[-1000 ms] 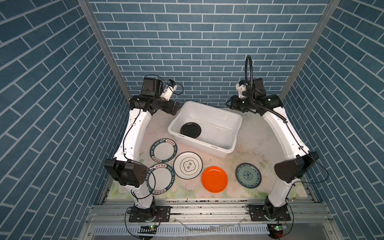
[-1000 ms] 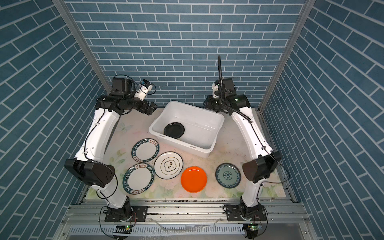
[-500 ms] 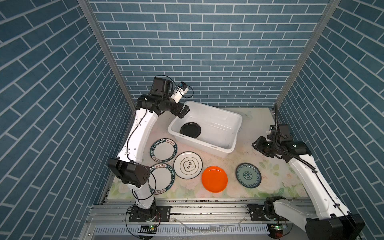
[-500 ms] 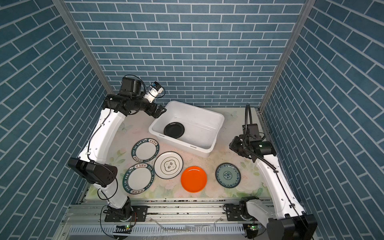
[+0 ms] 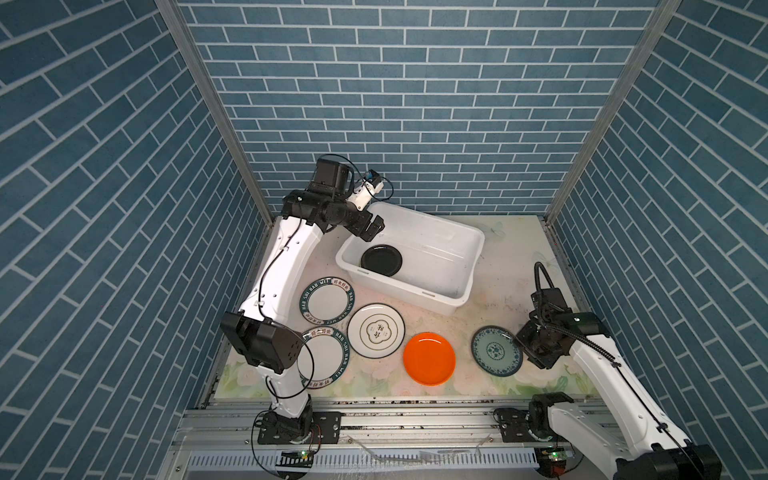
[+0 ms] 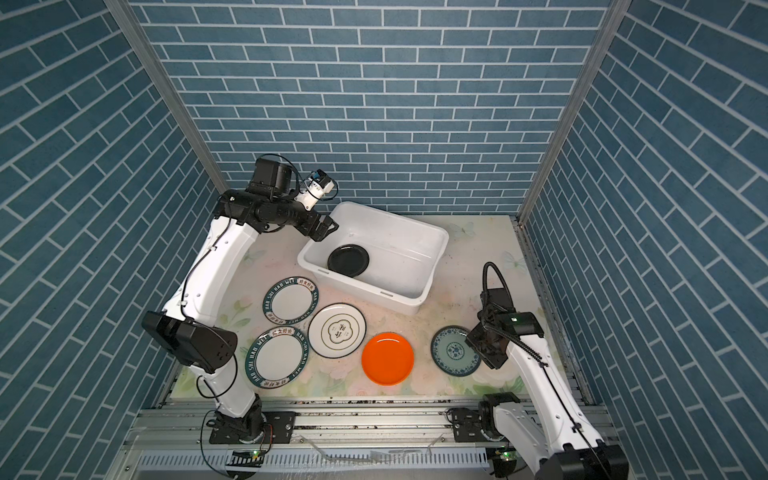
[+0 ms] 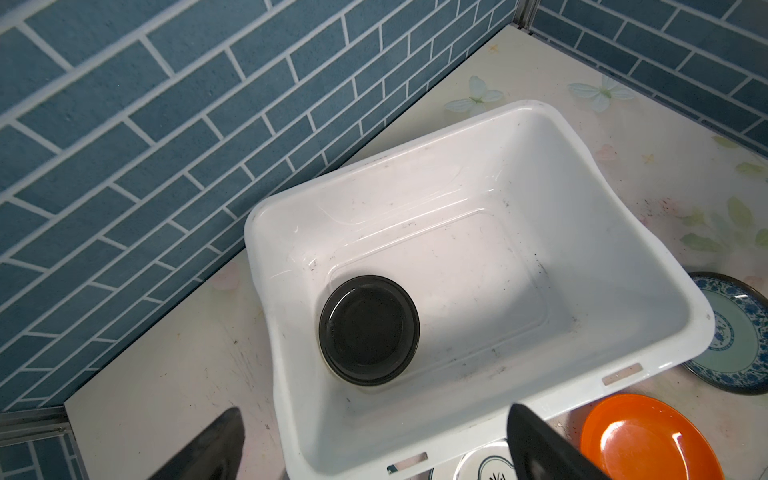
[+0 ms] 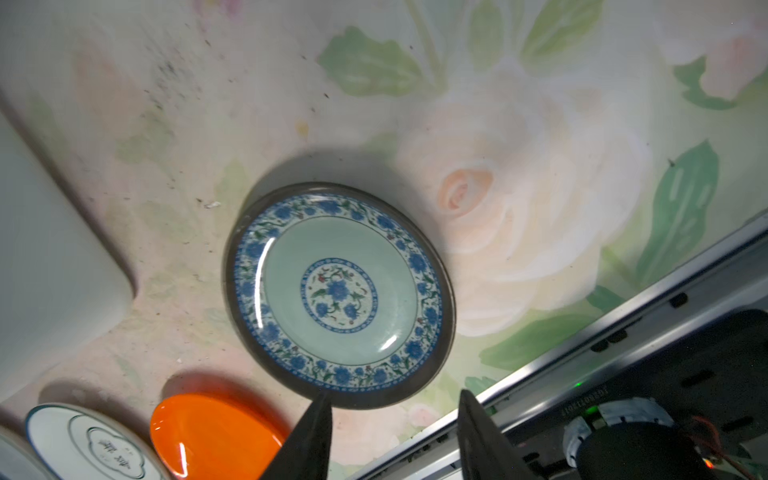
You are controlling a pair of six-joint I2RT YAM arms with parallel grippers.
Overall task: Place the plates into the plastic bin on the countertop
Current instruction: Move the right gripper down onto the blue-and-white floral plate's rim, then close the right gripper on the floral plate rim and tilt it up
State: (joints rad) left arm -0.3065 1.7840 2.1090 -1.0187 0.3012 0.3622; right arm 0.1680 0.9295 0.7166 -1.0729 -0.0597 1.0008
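Floral countertop (image 5: pixel 511 253): white plastic bin (image 5: pixel 467 266) twd back edge, set at an angle. Nearer front edge, left to right: rear green-lettered plate (image 5: pixel 327 300), front green-lettered plate (image 5: pixel 326 357), dark-motif plate (image 5: pixel 376 336), orange plate (image 5: pixel 429 364), blue-green patterned plate (image 5: pixel 496 351) nr right edge.

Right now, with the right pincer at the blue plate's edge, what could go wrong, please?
The blue plate lies flat, so the open right pincer may push it rather than catch its rim. Pushed, it could hit the orange plate nearby. The left pincer hangs at the bin, risking a clash.
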